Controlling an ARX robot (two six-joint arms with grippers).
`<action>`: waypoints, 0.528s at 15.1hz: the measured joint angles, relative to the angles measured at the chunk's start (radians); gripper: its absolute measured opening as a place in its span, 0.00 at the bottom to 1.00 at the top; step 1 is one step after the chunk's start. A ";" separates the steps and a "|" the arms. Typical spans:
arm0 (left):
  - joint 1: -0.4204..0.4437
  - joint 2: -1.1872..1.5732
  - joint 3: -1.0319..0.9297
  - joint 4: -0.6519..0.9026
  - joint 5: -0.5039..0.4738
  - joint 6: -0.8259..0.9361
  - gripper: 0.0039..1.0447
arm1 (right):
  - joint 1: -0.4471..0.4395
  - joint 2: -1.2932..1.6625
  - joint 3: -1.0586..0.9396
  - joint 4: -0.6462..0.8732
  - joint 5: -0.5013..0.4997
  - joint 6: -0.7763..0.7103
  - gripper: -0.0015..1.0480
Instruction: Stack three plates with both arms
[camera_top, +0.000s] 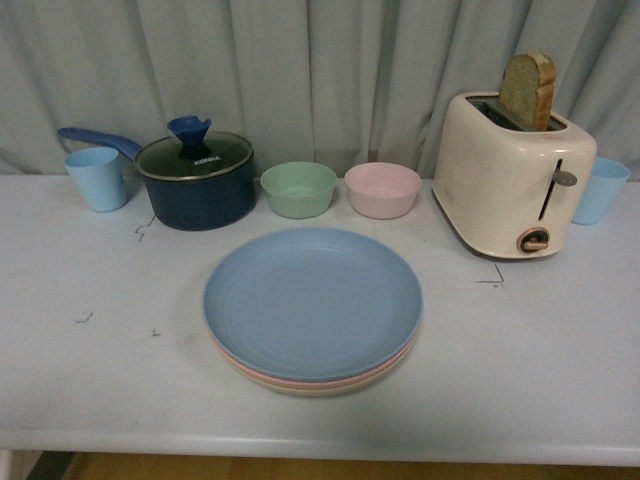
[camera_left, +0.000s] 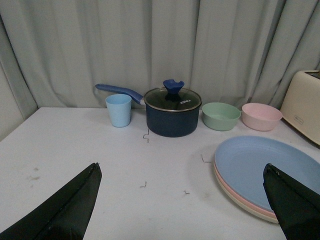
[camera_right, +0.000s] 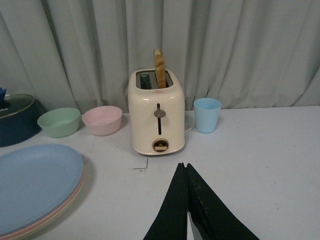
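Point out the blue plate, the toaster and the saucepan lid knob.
blue plate (camera_top: 312, 298), front view, centre of its top face.
toaster (camera_top: 500, 180), front view, cream side wall.
saucepan lid knob (camera_top: 189, 130), front view, top of the blue knob.

The right gripper (camera_right: 187, 170) hangs low over the pale desk (camera_right: 260, 150), its two black fingers (camera_right: 175, 210) pressed together with nothing between them. At twelve o'clock from it stands a cream toaster (camera_right: 156, 117) with a slice of bread (camera_right: 159, 67) sticking up from one slot. Just beside the toaster, at about one o'clock, sits a light blue cup (camera_right: 207, 114). At ten o'clock are a pink bowl (camera_right: 102, 120) and a green bowl (camera_right: 59, 122), side by side. At nine o'clock the blue plate (camera_right: 35, 182) tops the stack, pink and beige rims showing beneath. A dark pot (camera_right: 15, 120) is partly cut off beyond the green bowl, with grey curtains (camera_right: 240, 45) behind.
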 joint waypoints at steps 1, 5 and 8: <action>0.000 0.000 0.000 0.000 0.000 0.000 0.94 | 0.000 -0.046 0.000 -0.038 0.000 0.000 0.02; 0.000 0.000 0.000 0.000 0.000 0.000 0.94 | 0.000 -0.210 0.000 -0.195 0.000 0.000 0.02; 0.000 0.000 0.000 0.000 0.000 0.000 0.94 | 0.000 -0.293 0.000 -0.276 0.000 0.000 0.02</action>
